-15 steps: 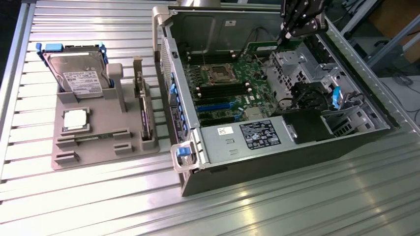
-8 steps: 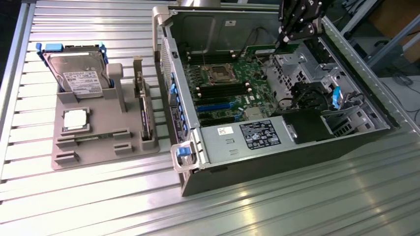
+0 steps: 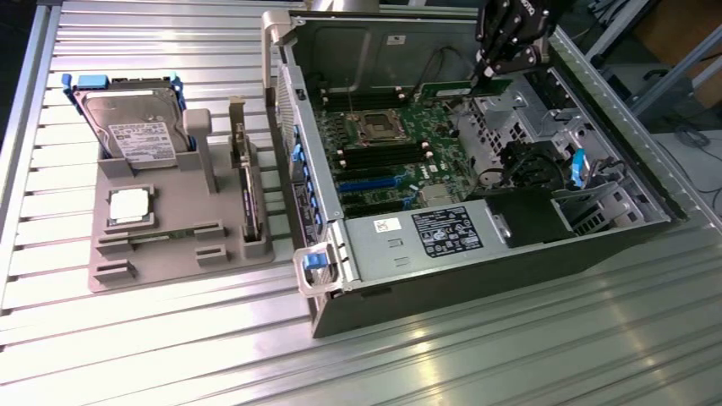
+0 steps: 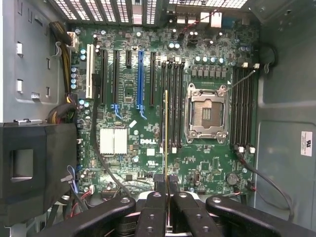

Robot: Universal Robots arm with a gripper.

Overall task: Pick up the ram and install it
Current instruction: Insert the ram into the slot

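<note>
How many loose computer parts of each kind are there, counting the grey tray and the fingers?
Hard drive: 1
CPU chip: 1
Expansion card: 1
Ram, one held in the fingers: 2
Total: 5

Hard light glares off the ribbed table [image 3: 485,364] and bleaches the tray [image 3: 169,254] in the exterior view; the inside of the case [image 3: 474,279] lies dimmer. In the wrist view the motherboard [image 4: 128,123] is evenly lit, the vents [image 4: 133,7] are blown white, the gripper [image 4: 166,190] is dark, and the ram [image 4: 166,128] glints along its edge.
</note>
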